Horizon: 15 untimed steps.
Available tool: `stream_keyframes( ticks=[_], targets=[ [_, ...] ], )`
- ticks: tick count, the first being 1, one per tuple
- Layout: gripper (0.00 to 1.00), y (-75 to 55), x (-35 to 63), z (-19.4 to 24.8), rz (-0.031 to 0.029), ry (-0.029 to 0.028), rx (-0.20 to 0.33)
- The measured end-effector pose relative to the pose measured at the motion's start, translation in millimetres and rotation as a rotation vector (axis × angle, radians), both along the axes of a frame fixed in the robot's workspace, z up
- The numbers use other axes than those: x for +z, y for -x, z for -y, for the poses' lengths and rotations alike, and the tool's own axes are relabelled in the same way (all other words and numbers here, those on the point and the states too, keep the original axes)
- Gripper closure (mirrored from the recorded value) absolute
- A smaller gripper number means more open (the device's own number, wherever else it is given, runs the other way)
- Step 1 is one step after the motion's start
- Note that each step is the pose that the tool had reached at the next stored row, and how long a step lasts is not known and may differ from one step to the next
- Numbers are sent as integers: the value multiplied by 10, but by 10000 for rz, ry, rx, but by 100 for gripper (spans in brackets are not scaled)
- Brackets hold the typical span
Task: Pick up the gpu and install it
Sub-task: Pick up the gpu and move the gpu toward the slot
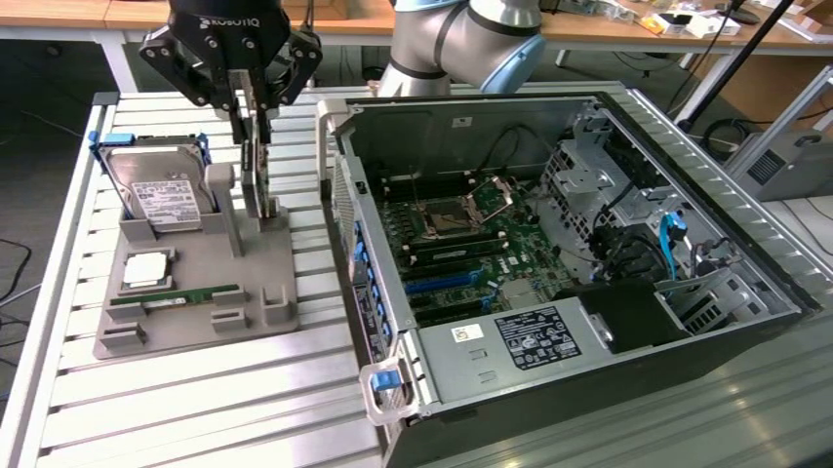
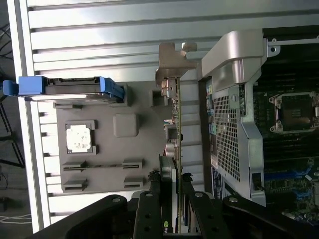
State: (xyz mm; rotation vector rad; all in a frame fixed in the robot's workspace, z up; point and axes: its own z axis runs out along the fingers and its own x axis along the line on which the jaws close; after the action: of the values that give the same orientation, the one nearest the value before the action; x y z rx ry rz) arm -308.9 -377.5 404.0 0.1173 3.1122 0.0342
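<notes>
The gpu point(image 1: 261, 180) is a thin dark card standing on edge in a slot of the grey fixture tray point(image 1: 195, 327), just outside the open computer case point(image 1: 390, 380). In the wrist view I see the gpu point(image 2: 175, 124) edge-on, with its silvery end bracket point(image 2: 172, 62) at the far end. My gripper point(image 1: 254, 136) hangs straight over the card, its two fingers down either side of the top edge and pressed close to it. Black fingers point(image 2: 148, 211) flank the board in the wrist view, and the gripper point(image 2: 172, 201) looks shut on it. The card's lower edge still rests in the fixture.
The fixture also carries a silver hard drive in a blue frame point(image 1: 156, 190), a CPU chip point(image 1: 146, 268) and a green RAM stick point(image 1: 176, 295). The case lies open on the exterior view's right, showing the motherboard point(image 1: 456, 229) and its blue slots point(image 1: 436, 283). Everything sits on a slatted metal table point(image 1: 195, 409).
</notes>
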Motion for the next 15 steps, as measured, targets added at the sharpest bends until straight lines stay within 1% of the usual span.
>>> stream_keyframes(
  ticks=[15],
  targets=[
    [73,0,91,0,0,0,0]
  ],
)
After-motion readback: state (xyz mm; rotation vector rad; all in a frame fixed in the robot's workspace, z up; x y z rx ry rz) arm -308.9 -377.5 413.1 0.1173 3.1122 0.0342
